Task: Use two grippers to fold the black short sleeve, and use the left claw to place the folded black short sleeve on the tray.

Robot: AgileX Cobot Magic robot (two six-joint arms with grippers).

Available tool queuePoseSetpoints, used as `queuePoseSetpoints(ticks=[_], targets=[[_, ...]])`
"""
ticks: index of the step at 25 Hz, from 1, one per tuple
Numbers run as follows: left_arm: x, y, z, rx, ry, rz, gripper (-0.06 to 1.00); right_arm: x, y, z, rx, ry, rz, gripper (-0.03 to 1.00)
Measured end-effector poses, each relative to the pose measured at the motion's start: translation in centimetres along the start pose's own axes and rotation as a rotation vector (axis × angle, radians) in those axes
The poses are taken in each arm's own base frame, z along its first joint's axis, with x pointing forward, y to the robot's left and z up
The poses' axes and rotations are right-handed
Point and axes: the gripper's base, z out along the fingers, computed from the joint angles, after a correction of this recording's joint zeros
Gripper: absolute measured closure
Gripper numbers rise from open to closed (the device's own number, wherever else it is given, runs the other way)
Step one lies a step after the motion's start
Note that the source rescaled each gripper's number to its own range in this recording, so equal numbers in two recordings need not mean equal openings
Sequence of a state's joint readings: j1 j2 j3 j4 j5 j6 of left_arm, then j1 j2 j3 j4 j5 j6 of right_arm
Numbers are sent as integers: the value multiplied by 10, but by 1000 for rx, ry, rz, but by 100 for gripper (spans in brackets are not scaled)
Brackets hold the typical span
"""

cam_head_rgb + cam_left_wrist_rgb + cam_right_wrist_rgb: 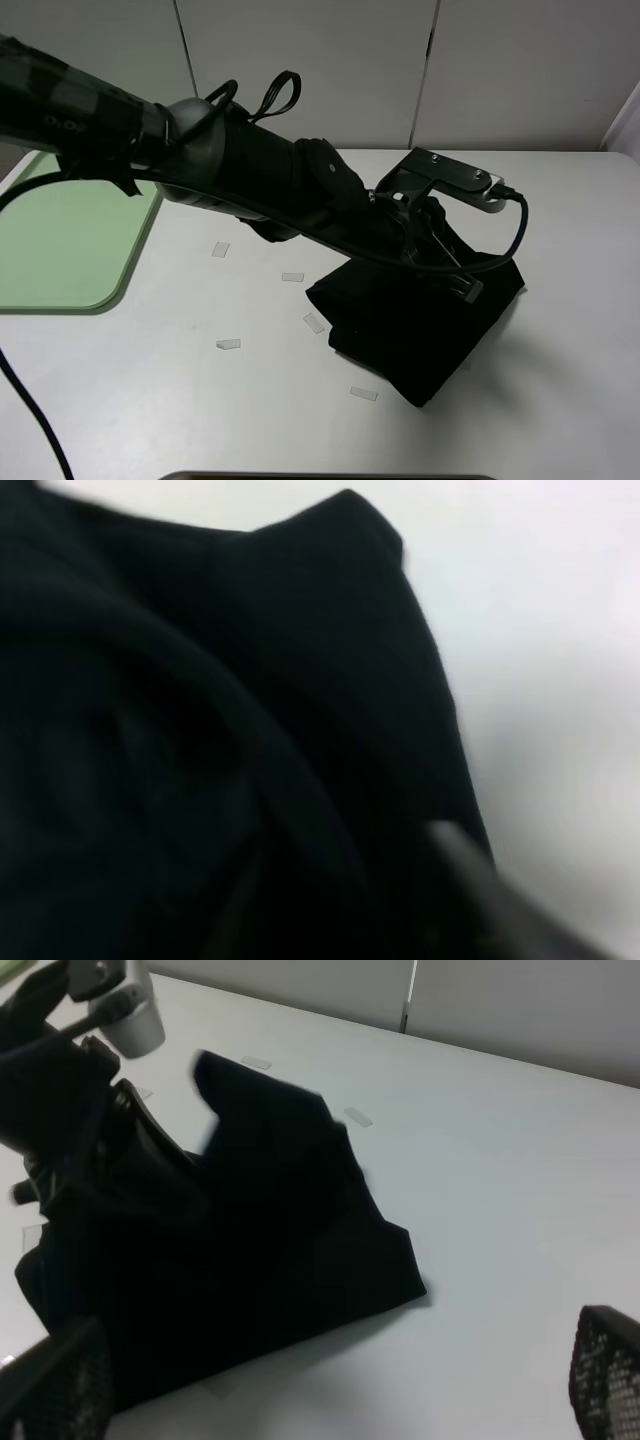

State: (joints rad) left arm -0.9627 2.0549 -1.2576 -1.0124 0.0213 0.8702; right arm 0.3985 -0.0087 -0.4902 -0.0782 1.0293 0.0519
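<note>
Take the black short sleeve (420,330) as your landmark: it lies folded into a compact dark bundle on the white table (180,400), right of centre in the high view. Nearest the camera, a few small pale tape strips (228,344) sit on the table just left of the bundle and in front of it. Your left gripper (440,262) reaches across from the left side and is up over the bundle's upper edge; its claw tips are lost against the black cloth, so you cannot tell how wide they stand or whether they grip the fabric. In the left wrist view only blurred black cloth (250,710), bare table and a blurred gripper finger show. In the right wrist view, your right gripper (330,1400) hangs above the table beside the bundle (250,1250), its two mesh-padded fingers (605,1370) spread wide with nothing between them. Farther off, well apart to the left of the shirt, the pale green tray (70,250) lies flat at the table's edge. Beyond everything stands a plain light wall (320,60).
</note>
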Motion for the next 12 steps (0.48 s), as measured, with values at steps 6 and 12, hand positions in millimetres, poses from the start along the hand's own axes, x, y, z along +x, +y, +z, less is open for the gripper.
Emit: queuePoseSetpoints(ticks=[6, 12], targets=[[4, -17, 2, 27, 8, 60, 16, 0, 0, 0, 0, -2, 0, -3], [13, -38, 2, 120, 65, 192, 14, 0, 0, 0, 0, -5, 0, -3]])
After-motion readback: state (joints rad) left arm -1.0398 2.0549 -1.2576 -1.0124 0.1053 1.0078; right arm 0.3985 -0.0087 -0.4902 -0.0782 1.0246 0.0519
